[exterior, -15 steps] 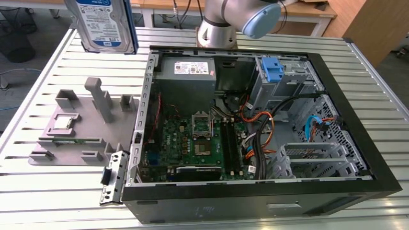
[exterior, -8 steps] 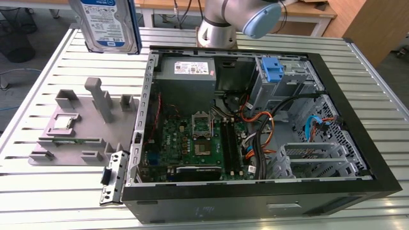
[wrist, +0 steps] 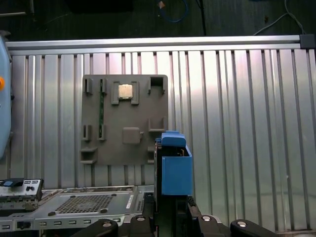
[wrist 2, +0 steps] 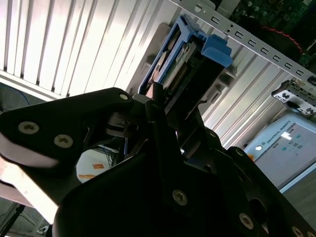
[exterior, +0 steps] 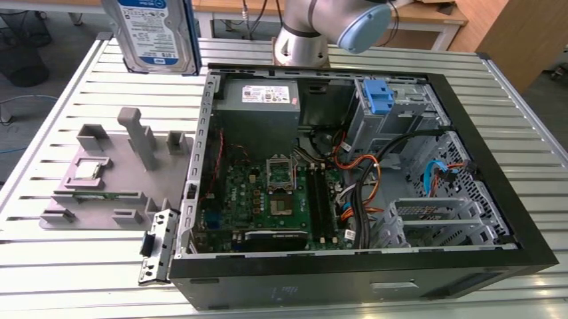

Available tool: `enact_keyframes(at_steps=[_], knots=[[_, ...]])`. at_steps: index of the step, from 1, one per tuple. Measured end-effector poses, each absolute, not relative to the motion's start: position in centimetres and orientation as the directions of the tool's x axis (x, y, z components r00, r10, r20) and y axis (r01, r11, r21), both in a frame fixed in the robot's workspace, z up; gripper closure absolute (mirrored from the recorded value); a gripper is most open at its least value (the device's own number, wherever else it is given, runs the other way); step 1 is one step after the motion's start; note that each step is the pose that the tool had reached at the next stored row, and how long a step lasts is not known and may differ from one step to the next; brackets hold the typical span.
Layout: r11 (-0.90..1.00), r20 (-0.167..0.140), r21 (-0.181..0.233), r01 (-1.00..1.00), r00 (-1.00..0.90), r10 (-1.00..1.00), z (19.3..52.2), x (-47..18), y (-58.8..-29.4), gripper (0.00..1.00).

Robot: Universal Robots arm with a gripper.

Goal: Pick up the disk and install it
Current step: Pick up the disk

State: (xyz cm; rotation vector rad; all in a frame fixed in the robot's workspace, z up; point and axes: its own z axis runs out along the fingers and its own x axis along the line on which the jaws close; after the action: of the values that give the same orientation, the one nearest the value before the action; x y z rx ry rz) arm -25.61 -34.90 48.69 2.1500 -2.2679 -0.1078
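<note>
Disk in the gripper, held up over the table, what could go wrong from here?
The gripper pinches the disk near one end, so it may tilt or slip. It hangs outside the computer case, whose wall it could hit going in. Loose cables crowd the drive cage and might snag it.

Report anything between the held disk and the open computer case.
Nothing visible. The pincer holds the disk raised above the table beside the computer case, whose open side faces up.
</note>
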Motion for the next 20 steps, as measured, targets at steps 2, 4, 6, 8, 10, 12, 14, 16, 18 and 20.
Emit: enact_keyframes(at_steps=[2,4,6,8,10,12,14,16,18,20], knots=[[0.052,-0.037,0.060,-0.997,-0.054,-0.998,48.7,-25.4,-34.9,0.65],[0.052,-0.037,0.060,-0.997,-0.054,-0.998,48.7,-25.3,-34.9,0.65],[0.052,-0.037,0.060,-0.997,-0.055,-0.998,48.7,-25.1,-34.9,0.65],[0.052,-0.037,0.060,-0.997,-0.054,-0.998,48.7,-25.0,-34.9,0.65],[0.052,-0.037,0.060,-0.997,-0.054,-0.998,48.7,-24.8,-34.9,0.65],[0.052,-0.037,0.060,-0.997,-0.054,-0.998,48.7,-24.6,-34.9,0.65],[0.052,-0.037,0.060,-0.997,-0.054,-0.998,48.7,-24.5,-34.9,0.65],[0.052,-0.037,0.060,-0.997,-0.054,-0.998,48.7,-24.4,-34.9,0.65],[0.052,-0.037,0.060,-0.997,-0.054,-0.998,48.7,-24.3,-34.9,0.65],[0.052,-0.037,0.060,-0.997,-0.054,-0.998,48.7,-24.2,-34.9,0.65]])
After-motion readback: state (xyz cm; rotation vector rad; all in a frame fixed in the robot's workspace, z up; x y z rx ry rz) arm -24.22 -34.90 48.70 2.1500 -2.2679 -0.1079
